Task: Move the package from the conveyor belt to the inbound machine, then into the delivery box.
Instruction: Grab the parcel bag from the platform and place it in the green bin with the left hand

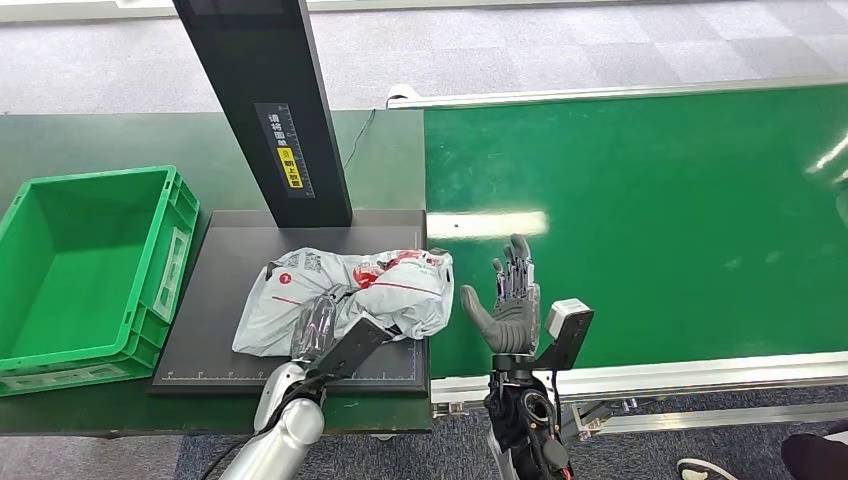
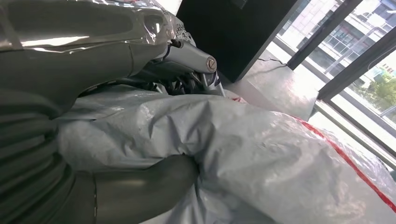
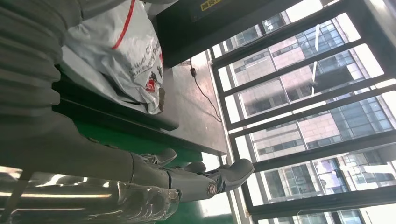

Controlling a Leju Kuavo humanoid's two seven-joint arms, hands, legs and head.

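The package (image 1: pixel 370 290) is a crumpled grey-white plastic mailer with red print. It lies on the black platform (image 1: pixel 230 262) of the inbound machine, just left of the green conveyor belt (image 1: pixel 650 220). My left hand (image 1: pixel 318 325) grips the package at its near edge. In the left wrist view the bag (image 2: pixel 261 154) bulges between the thumb (image 2: pixel 140 186) and the fingers (image 2: pixel 191 58). My right hand (image 1: pixel 510 295) stands open with straight fingers over the belt's left end, a little right of the package and apart from it. The right wrist view shows the package (image 3: pixel 126 51) beyond that hand's fingers (image 3: pixel 196 177).
A green delivery crate (image 1: pixel 40 340) stands left of the platform. The machine's black column (image 1: pixel 270 100) rises at the platform's back edge, with a cable behind it. A person's shoe (image 1: pixel 705 468) shows at the bottom right, below the belt's metal frame (image 1: pixel 640 378).
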